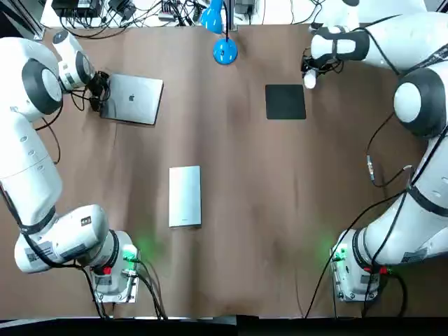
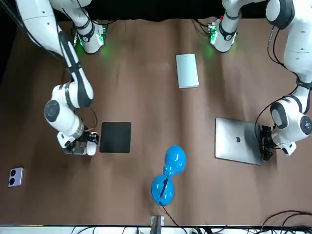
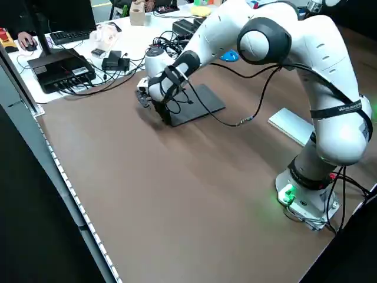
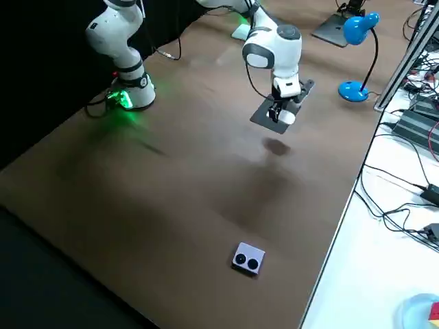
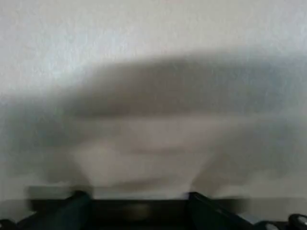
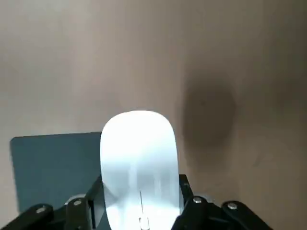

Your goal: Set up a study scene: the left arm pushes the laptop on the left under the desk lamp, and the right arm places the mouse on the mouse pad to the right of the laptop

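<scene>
The closed silver laptop (image 1: 131, 98) lies at the far left of the table. My left gripper (image 1: 98, 87) stands low against its left edge, fingers open along that edge (image 2: 265, 141). The blue desk lamp (image 1: 224, 50) stands at the far middle, some way right of the laptop. The black mouse pad (image 1: 285, 101) lies at the far right. My right gripper (image 1: 309, 78) is shut on the white mouse (image 6: 139, 163), held a little above the table just off the pad's far right corner (image 4: 285, 118). The pad (image 6: 53, 163) shows beside the mouse.
A flat silver slab (image 1: 185, 196) lies in the middle of the table. A small grey device with two round lenses (image 4: 247, 259) sits near the table's right edge. Cables and equipment crowd the bench beyond the far edge.
</scene>
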### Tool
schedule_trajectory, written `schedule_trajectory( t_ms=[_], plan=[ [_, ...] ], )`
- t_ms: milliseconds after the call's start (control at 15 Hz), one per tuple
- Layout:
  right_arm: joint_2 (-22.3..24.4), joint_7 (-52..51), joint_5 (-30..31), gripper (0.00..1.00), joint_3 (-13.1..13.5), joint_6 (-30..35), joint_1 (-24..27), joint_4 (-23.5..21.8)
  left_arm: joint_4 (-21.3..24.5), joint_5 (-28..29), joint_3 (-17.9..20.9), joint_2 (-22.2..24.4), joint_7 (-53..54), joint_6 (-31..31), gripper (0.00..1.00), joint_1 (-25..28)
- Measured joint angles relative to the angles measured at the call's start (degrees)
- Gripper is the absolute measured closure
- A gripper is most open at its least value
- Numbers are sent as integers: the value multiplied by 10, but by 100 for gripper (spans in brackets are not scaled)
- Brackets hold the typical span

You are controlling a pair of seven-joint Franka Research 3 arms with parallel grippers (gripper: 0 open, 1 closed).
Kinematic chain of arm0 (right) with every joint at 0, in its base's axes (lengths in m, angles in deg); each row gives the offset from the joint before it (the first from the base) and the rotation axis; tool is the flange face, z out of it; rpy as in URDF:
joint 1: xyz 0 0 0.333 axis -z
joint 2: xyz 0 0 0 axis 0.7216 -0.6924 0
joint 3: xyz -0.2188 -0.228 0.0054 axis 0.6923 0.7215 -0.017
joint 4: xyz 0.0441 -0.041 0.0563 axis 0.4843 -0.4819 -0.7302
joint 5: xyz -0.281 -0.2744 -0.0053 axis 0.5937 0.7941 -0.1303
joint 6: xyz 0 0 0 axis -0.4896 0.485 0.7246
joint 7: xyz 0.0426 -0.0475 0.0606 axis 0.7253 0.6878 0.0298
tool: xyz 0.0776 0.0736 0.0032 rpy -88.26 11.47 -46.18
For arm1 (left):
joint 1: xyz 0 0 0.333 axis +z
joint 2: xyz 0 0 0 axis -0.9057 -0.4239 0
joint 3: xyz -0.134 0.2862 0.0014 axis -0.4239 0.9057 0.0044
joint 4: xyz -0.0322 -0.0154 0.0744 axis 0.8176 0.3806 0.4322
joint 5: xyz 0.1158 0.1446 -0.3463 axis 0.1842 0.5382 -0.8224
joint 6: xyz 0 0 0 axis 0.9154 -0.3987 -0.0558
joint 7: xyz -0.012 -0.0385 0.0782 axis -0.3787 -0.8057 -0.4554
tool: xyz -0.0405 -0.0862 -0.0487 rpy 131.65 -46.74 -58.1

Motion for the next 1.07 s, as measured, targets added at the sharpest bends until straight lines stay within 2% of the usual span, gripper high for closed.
schedule_trajectory(
  t_ms=[133,400,667,1067],
  plan=[
    [-16,37,0,37,0,-4,-34,5,21,0,-1,12,-23,-6,0,-11],
    [-43,67,0,37,0,-23,-62,9,60,0,-2,34,-74,-6,0,-43],
    [-61,73,0,37,1,-38,-71,11,93,0,-2,55,-128,-6,0,-85],
    [-73,74,0,37,1,-44,-74,11,118,-1,-17,68,-184,-11,0,-107]
  ],
)
